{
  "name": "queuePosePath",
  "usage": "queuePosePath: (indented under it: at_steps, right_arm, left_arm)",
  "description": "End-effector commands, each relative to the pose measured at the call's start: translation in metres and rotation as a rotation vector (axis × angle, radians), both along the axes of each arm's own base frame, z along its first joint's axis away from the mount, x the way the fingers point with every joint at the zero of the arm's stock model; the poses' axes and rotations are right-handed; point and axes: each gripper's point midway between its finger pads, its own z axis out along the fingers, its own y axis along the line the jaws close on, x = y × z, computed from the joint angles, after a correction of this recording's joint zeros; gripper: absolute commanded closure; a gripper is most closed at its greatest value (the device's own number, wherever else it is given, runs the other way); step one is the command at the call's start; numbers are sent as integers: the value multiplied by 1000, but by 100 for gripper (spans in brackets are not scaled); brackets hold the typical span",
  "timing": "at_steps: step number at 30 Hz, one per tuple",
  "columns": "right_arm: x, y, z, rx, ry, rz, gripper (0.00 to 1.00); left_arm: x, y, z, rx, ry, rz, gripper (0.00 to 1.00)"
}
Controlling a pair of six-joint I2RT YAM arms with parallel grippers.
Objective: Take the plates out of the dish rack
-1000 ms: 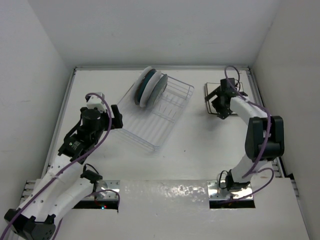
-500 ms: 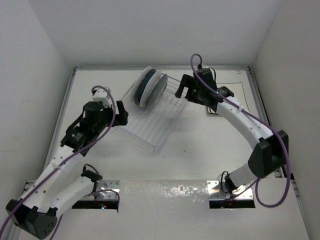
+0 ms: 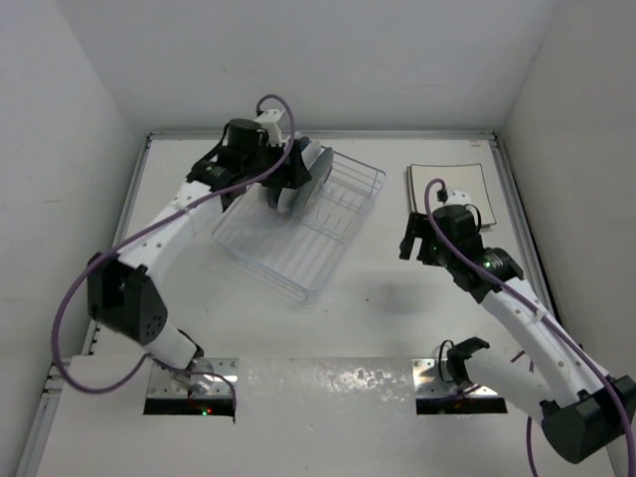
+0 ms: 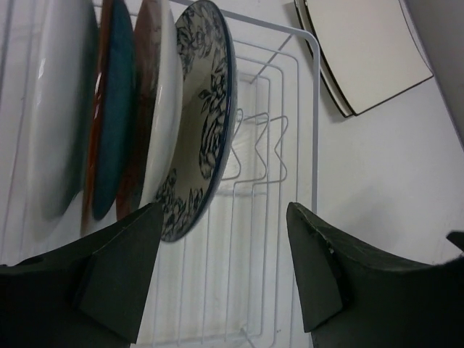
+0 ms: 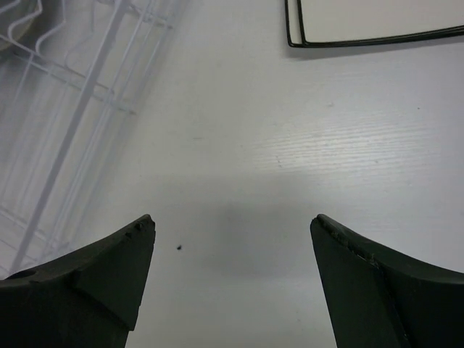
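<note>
The white wire dish rack [image 3: 333, 238] lies at an angle in the middle of the table. Round plates stand upright at its far end. In the left wrist view the blue floral plate [image 4: 206, 109] is the nearest, with the red-and-teal plate [image 4: 116, 116] and a white plate [image 4: 58, 109] beside it. My left gripper [image 3: 291, 177] is open and empty just over these plates, its jaws [image 4: 225, 217] apart above the rack wires [image 4: 290, 152]. Two square cream plates [image 3: 449, 187] lie stacked at the back right. My right gripper [image 3: 412, 238] is open and empty above bare table [image 5: 232, 225].
The square plates show in the left wrist view [image 4: 370, 51] and their dark rim in the right wrist view [image 5: 377, 32]. The rack's edge [image 5: 72, 109] lies left of the right gripper. White walls enclose the table on three sides.
My left arm swung from the rack's left side up to the plates at its far end. My right arm left the square plates, passed over the rack, and came back to just in front of the square plates.
</note>
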Motion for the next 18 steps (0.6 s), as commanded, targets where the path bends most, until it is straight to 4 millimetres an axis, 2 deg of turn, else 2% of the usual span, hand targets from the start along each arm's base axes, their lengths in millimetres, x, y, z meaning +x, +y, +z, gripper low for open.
queuePosePath:
  at_steps: [1, 2, 5, 7, 9, 14, 18]
  right_arm:
    - [-11, -9, -4, -55, 8, 41, 15]
    - [-14, -9, -2, -48, -3, 53, 14]
    - [-20, -9, -8, -52, 10, 74, 14]
    - [-23, -7, -8, -40, 7, 93, 14]
    - [-24, -4, -6, -26, -5, 107, 14]
    - [-23, 2, -4, -6, -13, 130, 13]
    - [-23, 4, -10, -3, -4, 141, 13]
  left_arm:
    - [18, -28, 19, -6, -44, -84, 35]
    - [22, -30, 19, 1, -43, -86, 38]
    - [37, -30, 13, 37, -35, -61, 39]
    - [46, -30, 2, 73, -13, -56, 41]
    - [52, -32, -12, 98, 20, -57, 49]
    - [59, -35, -28, 110, 46, -60, 63]
    - [61, -39, -44, 112, 83, -72, 64]
